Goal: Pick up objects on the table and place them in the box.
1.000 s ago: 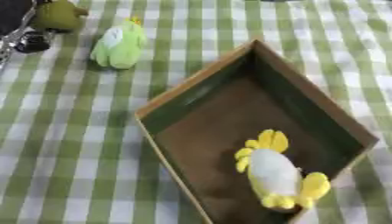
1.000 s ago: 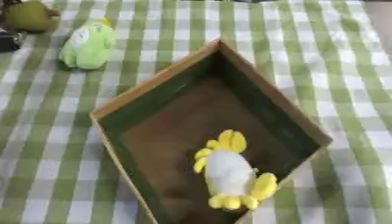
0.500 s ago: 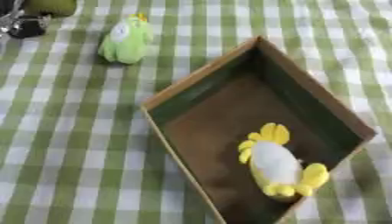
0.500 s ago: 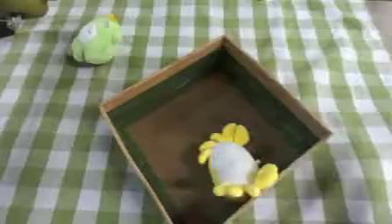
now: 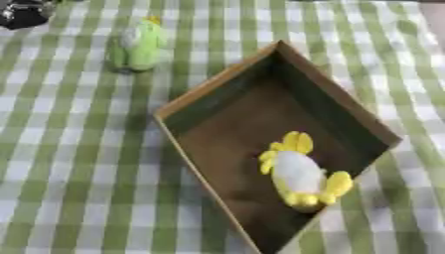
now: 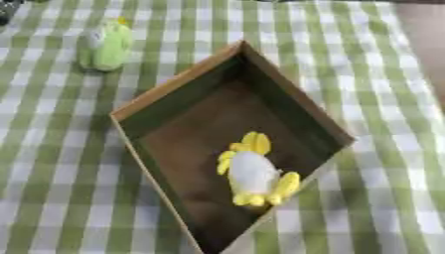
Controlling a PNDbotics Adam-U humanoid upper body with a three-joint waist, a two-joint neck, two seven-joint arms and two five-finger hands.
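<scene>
Box (image 5: 222, 84) with yellow-white toy (image 5: 300, 171) (inside)

green-and-white checked cloth (image 5: 69, 173) spread flat, covering nearly all of what shows. broad green bands crossed by paler ones, white squares between. lying slightly askew, the stripes leaning a little rather than running straight up. soft wrinkles on the right side. bare pinkish-brown strip of desk (image 6: 427, 39) at the upper right, just past the cloth's edge, wider in the right eye view than in the left.
</scene>
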